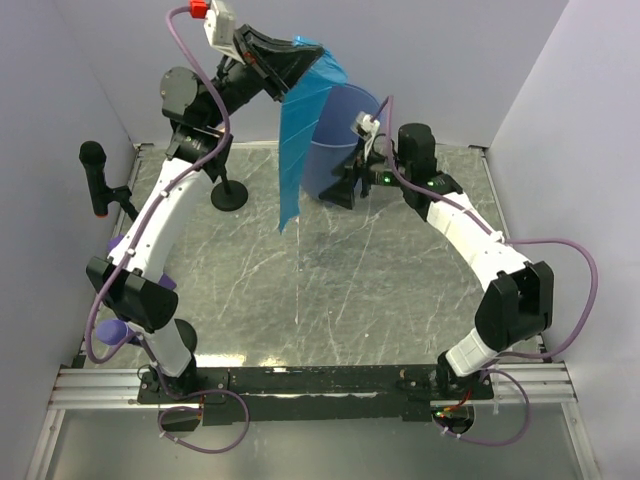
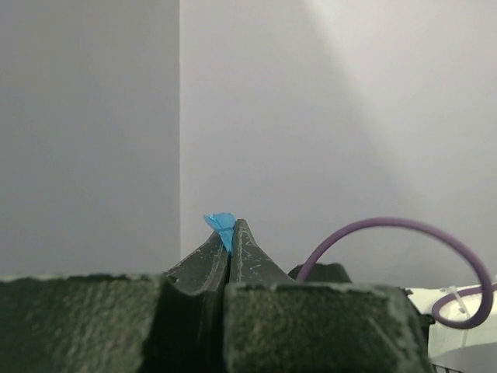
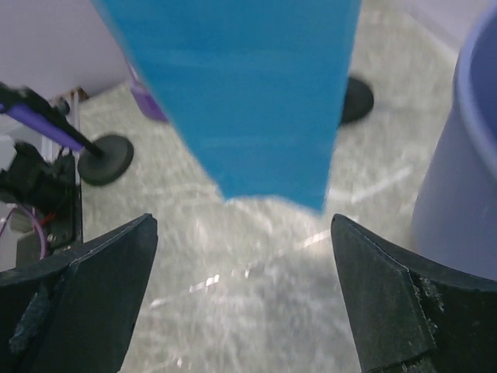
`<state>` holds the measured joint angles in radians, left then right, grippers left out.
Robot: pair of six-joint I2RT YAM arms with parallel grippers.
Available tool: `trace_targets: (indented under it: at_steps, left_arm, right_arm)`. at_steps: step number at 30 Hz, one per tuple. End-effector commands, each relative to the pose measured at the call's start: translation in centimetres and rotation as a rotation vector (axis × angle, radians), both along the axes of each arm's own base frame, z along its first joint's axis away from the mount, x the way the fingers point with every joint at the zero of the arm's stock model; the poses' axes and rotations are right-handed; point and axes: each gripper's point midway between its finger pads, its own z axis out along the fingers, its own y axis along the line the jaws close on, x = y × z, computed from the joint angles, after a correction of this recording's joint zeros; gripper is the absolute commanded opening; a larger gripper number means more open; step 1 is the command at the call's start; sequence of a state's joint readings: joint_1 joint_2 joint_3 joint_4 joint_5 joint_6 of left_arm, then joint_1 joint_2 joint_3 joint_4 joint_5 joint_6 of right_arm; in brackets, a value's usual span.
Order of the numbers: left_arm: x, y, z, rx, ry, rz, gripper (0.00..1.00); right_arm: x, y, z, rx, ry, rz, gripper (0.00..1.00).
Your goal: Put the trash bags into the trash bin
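My left gripper (image 1: 300, 62) is raised high at the back and shut on the top of a long bright-blue trash bag (image 1: 298, 140) that hangs down in front of the trash bin (image 1: 345, 140), a round blue bucket at the back centre. In the left wrist view a blue scrap of the trash bag (image 2: 221, 224) pokes out between the closed fingertips. My right gripper (image 1: 345, 188) is open and empty, well above the table beside the bin's front. In the right wrist view the trash bag (image 3: 241, 93) hangs ahead of the open gripper (image 3: 242, 256), with the trash bin (image 3: 462, 179) at the right.
A black microphone-like stand (image 1: 232, 192) with a round base stands at the back left of the marble table. Another black handle (image 1: 95, 175) sits at the left edge. Grey walls enclose the table on three sides.
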<state>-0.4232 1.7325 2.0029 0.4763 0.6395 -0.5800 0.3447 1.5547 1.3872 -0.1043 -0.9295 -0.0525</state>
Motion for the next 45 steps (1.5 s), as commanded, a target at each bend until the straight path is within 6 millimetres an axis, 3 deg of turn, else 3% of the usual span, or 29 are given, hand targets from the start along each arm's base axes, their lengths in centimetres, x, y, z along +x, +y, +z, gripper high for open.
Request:
trace_targets:
  at_steps: [1, 9, 17, 20, 22, 24, 25, 26, 29, 31, 35, 38, 41, 42, 45]
  left_arm:
    - [-3.3, 2.0, 2.9, 0.011, -0.083, -0.037, 0.01]
    - [-6.0, 2.5, 3.7, 0.065, -0.161, -0.1, 0.01]
    - [-6.7, 2.8, 5.1, 0.054, -0.234, -0.092, 0.01]
    - [-5.6, 3.0, 5.0, 0.046, -0.236, -0.059, 0.01]
    - [-4.0, 3.6, 4.8, 0.034, -0.228, -0.008, 0.01]
    - [-1.4, 4.3, 4.1, 0.019, -0.2, 0.061, 0.01]
    - [0.2, 4.8, 3.6, 0.014, -0.185, 0.11, 0.01]
    - [1.9, 5.1, 2.6, 0.018, -0.165, 0.156, 0.01]
    - [8.4, 5.9, -2.6, 0.074, -0.031, 0.277, 0.27]
    - [10.5, 6.2, -6.2, 0.099, 0.068, 0.303, 0.5]
    - [9.1, 6.8, -9.2, 0.118, 0.11, 0.319, 0.68]
    - [8.1, 8.3, -12.3, 0.226, 0.131, 0.405, 0.75]
    - [6.1, 10.7, -16.3, 0.331, 0.141, 0.521, 0.82]
    - [5.0, 11.4, -16.2, 0.356, 0.116, 0.549, 0.82]
    - [2.2, 13.2, -19.1, 0.506, 0.019, 0.622, 0.88]
  right_arm:
    - [0.8, 1.2, 6.6, 0.103, -0.19, 0.028, 0.99]
    - [1.5, 4.3, 7.7, 0.174, -0.168, 0.106, 0.99]
    - [-1.0, 8.7, 7.2, 0.223, -0.102, 0.27, 0.97]
    - [-1.8, 9.6, 6.8, 0.227, -0.065, 0.328, 0.81]
    - [-2.1, 9.5, 6.4, 0.229, -0.038, 0.335, 0.58]
    - [-2.8, 8.9, 6.0, 0.21, -0.029, 0.346, 0.28]
    - [-3.1, 8.4, 6.0, 0.201, -0.03, 0.329, 0.08]
    - [-3.0, 7.7, 5.8, 0.193, -0.03, 0.303, 0.0]
    - [-3.6, 5.2, 6.3, 0.176, 0.003, 0.266, 0.0]
    - [-4.6, 3.5, 7.0, 0.176, 0.023, 0.281, 0.0]
    - [-7.0, 0.3, 8.5, 0.192, 0.14, 0.352, 0.0]
    - [-8.8, -1.3, 9.1, 0.204, 0.23, 0.43, 0.0]
    - [-9.9, -2.3, 9.2, 0.21, 0.283, 0.445, 0.0]
    - [-9.9, -2.5, 9.0, 0.21, 0.3, 0.431, 0.0]
    - [-10.5, -3.1, 9.0, 0.213, 0.311, 0.418, 0.0]
